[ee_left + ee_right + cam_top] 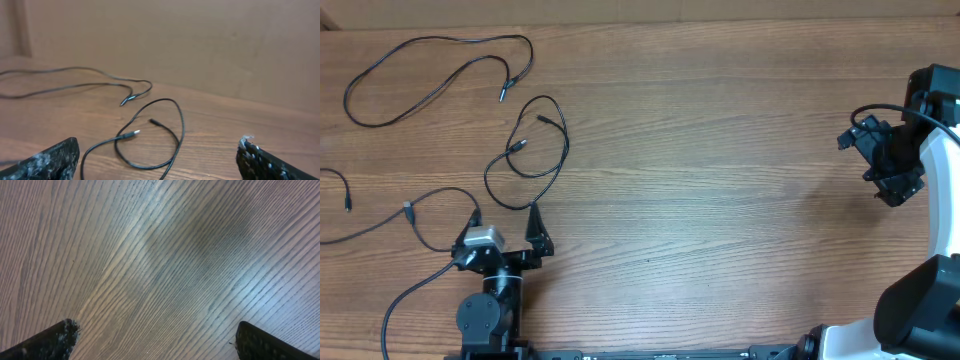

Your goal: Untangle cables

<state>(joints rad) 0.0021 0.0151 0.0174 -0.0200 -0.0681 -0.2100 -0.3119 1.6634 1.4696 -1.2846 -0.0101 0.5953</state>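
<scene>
Several thin black cables lie on the left part of the wooden table. One long cable (420,40) loops across the far left. A smaller looped cable (565,140) lies just beyond my left gripper (504,212), which is open and empty well above the table. In the left wrist view this loop (181,125) lies between and ahead of the open fingers (157,157), with the long cable (75,86) farther off. Another cable with a plug (408,210) runs along the left side of the left arm. My right gripper (872,165) is open and empty at the far right, over bare wood (155,330).
A short cable end (345,195) comes in from the left edge. The left arm's base (485,315) stands at the front edge. The right arm (940,150) with its thick black wire stands at the right edge. A brown wall (200,40) rises behind the table.
</scene>
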